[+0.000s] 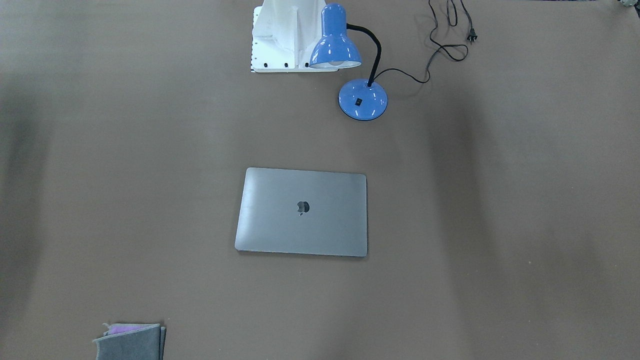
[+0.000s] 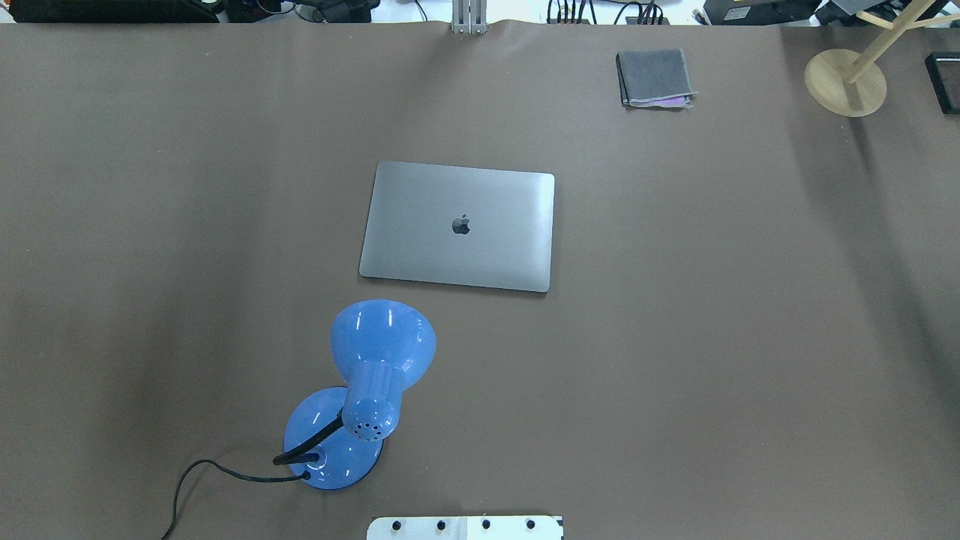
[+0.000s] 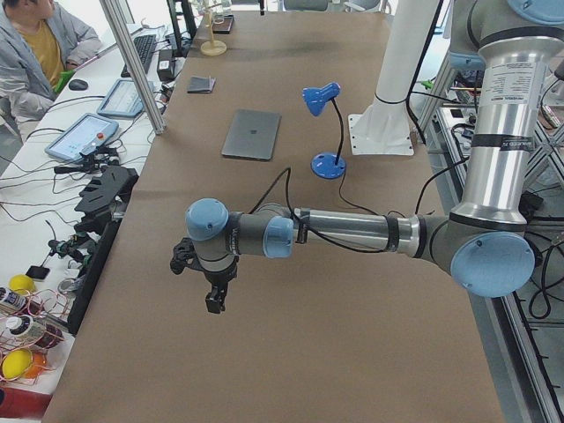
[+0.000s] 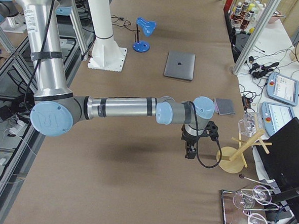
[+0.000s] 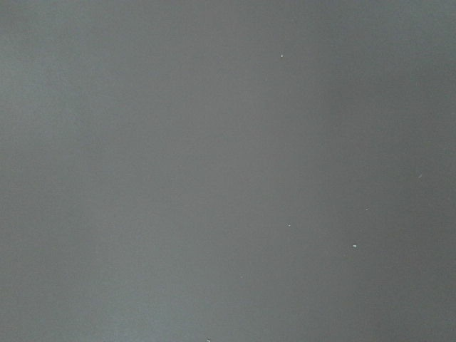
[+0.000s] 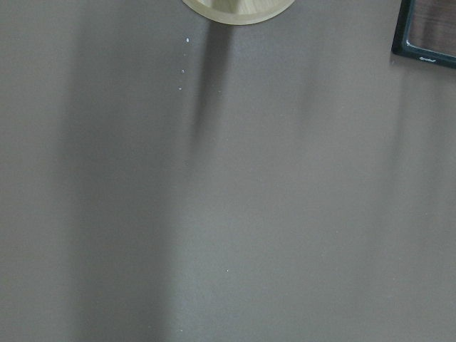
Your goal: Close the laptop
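The space-grey laptop (image 2: 458, 225) lies shut and flat in the middle of the brown table, lid up with the dark apple logo showing; it also shows in the front view (image 1: 302, 211) and both side views (image 3: 252, 134) (image 4: 180, 65). My left gripper (image 3: 214, 300) hangs over the table's left end, far from the laptop. My right gripper (image 4: 190, 152) hangs over the right end, also far from it. Both show only in the side views, so I cannot tell whether they are open or shut. The wrist views show mostly bare table, with the base of a wooden stand and a corner of a black tray in the right one.
A blue desk lamp (image 2: 360, 394) stands near the robot base, its cord (image 2: 202, 480) trailing left. A folded grey cloth (image 2: 654, 78) lies at the far right. A wooden stand (image 2: 846, 81) and a black tray (image 2: 945, 81) are at the right end.
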`<move>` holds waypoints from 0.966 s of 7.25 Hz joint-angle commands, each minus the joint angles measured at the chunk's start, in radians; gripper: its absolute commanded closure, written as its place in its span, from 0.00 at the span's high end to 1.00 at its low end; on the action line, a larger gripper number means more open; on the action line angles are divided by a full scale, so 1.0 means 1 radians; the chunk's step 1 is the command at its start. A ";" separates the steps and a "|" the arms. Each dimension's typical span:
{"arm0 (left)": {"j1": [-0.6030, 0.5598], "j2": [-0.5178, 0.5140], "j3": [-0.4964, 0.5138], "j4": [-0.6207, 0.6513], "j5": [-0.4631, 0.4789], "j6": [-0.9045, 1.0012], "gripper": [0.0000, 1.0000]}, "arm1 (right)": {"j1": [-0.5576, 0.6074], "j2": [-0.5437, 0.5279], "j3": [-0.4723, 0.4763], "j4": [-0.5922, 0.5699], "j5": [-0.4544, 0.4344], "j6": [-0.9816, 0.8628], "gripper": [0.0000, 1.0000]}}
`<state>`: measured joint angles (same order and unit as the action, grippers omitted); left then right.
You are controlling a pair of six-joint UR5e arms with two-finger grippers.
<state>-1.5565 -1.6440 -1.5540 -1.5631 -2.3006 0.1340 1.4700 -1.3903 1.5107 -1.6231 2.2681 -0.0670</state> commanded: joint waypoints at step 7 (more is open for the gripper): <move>-0.008 0.041 -0.077 -0.005 -0.007 0.006 0.98 | 0.006 -0.029 0.040 -0.014 -0.002 0.012 1.00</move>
<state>-1.5651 -1.6080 -1.6308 -1.5590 -2.3072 0.1395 1.4757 -1.4165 1.5488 -1.6378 2.2658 -0.0552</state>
